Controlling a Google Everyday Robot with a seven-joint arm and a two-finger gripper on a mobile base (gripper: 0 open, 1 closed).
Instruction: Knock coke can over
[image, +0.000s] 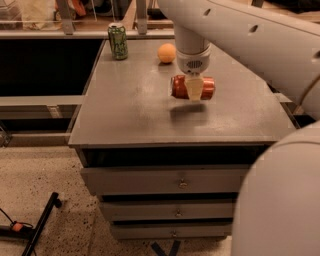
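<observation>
The coke can (178, 86), red with a silver end, lies on its side in my gripper (194, 88). The gripper comes down from the white arm, with one pale finger (194, 89) across the front of the can. It holds the can a little above the grey tabletop (130, 110), near the middle right, and the can's shadow falls just below it.
A green can (118, 41) stands upright at the back left of the tabletop. An orange fruit (166, 52) sits at the back, just behind the gripper. Drawers (182, 182) run below the front edge. A black stand (40, 225) lies on the floor at the left.
</observation>
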